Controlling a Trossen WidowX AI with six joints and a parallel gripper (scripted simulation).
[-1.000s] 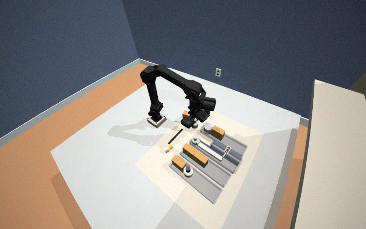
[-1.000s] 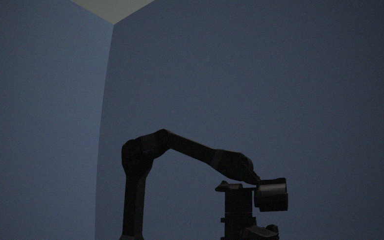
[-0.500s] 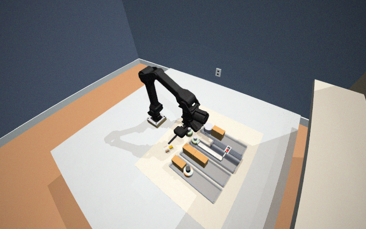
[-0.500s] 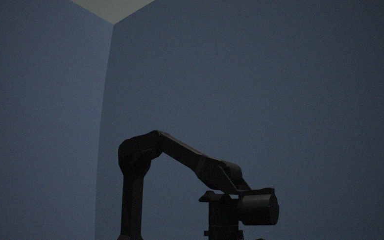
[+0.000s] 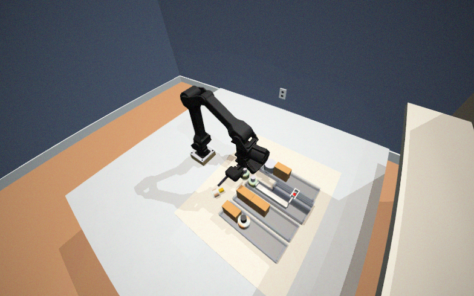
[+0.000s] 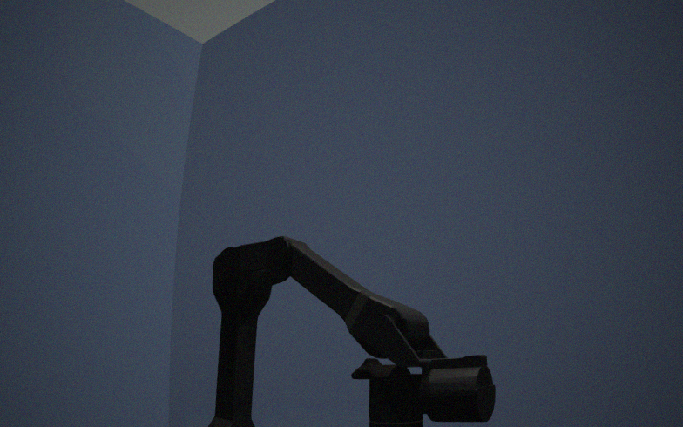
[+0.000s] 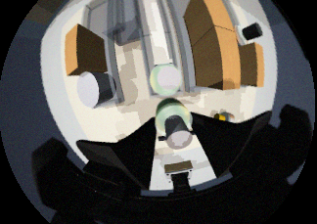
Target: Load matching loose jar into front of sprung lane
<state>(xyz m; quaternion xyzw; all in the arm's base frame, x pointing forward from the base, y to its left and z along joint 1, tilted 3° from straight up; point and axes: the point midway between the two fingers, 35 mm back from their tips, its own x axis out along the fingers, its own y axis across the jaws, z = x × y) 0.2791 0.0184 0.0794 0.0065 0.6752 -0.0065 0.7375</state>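
My gripper [image 5: 244, 173] [image 7: 171, 117] points down and is shut on a pale green jar [image 5: 245, 174] [image 7: 172, 112] with a greyish lid. The held jar is upright or nearly so, just in front of the sprung lane. Its height over the mat is hard to tell. A like jar [image 5: 253, 181] [image 7: 165, 79] stands at the front end of the sprung lane, before the long white pusher strip [image 5: 272, 195] [image 7: 158, 26]. A small gap shows between the jars in the wrist view. The low front stop is not clearly seen. The exterior view shows only the arm.
Orange boxes [image 5: 252, 200] [image 7: 215, 49] stand in the neighbouring lane. Another box [image 5: 282, 171] [image 7: 85, 49] and a lavender-topped jar [image 5: 269, 166] [image 7: 89, 89] are on the other side. A black-capped white jar [image 5: 243, 222] stands farther off. A thin black rod [image 5: 222, 181] and a small yellow piece [image 5: 221, 189] lie on the mat.
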